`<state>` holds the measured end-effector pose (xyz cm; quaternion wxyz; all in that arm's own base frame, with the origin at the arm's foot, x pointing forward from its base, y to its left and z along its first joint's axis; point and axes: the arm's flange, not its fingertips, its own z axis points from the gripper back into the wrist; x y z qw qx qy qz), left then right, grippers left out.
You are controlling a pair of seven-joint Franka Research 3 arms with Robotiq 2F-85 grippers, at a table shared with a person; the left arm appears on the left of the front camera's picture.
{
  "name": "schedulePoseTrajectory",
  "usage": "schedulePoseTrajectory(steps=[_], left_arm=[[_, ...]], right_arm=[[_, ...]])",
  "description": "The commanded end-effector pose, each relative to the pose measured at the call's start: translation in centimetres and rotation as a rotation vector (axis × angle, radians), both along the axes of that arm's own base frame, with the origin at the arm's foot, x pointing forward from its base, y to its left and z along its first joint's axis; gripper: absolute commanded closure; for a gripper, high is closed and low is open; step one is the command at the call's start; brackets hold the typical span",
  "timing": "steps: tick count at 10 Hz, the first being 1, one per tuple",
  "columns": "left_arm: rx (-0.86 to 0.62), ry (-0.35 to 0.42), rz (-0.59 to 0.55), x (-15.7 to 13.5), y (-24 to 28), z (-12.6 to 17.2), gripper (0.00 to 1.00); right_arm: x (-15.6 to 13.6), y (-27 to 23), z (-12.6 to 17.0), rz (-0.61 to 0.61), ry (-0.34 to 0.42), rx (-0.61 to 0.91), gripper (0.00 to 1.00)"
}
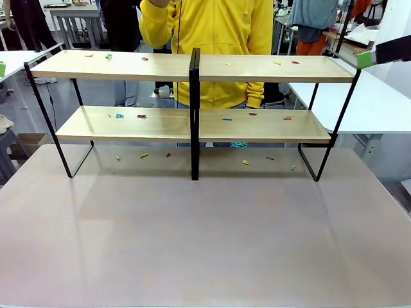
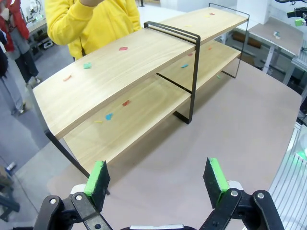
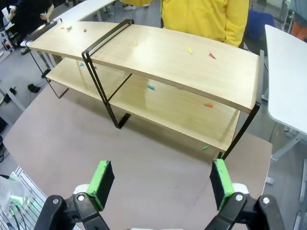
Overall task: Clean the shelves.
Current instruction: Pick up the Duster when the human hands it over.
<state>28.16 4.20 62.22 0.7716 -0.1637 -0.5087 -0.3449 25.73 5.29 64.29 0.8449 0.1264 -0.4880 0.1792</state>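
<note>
left gripper: green pads spread wide, nothing between them, bare tabletop below. right gripper: same, jaws wide apart, empty, touching nothing. the shelves lie ahead of both, well apart from the fingers, in the upper half of each wrist frame. their long axis runs left to right across the front frame, on the far part of the table. left gripper faces the rack's left end, right gripper its right end; neither looks clearly nearer. small coloured scraps dot both boards and the tabletop beneath.
</note>
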Motion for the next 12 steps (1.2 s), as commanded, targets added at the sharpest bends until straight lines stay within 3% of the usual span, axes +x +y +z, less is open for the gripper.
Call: schedulePoseTrajectory(steps=[1,2,4,5,7,8,9,10,11,12], left_arm=[[0.000,0.000,0.000,0.0,0.0,0.0,0.00],[-0.157,0.386,-0.270,2.1,-0.6,1.0,0.00],[-0.225,0.763,-0.481,7.0,-1.8,4.3,0.00],[-0.270,0.865,-0.549,10.3,-2.8,6.1,0.00],[-0.507,0.999,-0.651,17.9,-3.0,8.0,0.00],[-0.717,1.094,-0.684,19.0,-2.4,7.6,0.00],[-0.400,0.673,-0.580,12.4,-5.4,6.7,0.00],[-0.400,0.673,-0.580,12.4,-5.4,6.7,0.00],[-0.505,0.767,-0.661,16.1,-4.6,7.4,0.00],[-0.516,0.936,-0.554,17.4,-5.2,7.5,0.00]], right_arm=[[0.0,0.0,-0.1,0.011,0.004,0.000,0.00],[0.0,0.0,-0.1,0.011,0.004,0.000,0.00],[0.0,0.0,-0.1,0.011,0.004,0.000,0.00],[0.0,0.0,-0.1,0.011,0.004,0.000,0.00],[0.0,0.0,-0.1,0.011,0.004,0.000,0.00],[0.0,0.0,-0.1,0.011,0.004,0.000,0.00],[0.0,0.0,-0.1,0.011,0.004,0.000,0.00],[0.0,0.0,-0.1,0.011,0.004,0.000,0.00],[0.0,0.0,-0.1,0.011,0.004,0.000,0.00],[0.0,0.0,-0.1,0.011,0.004,0.000,0.00]])
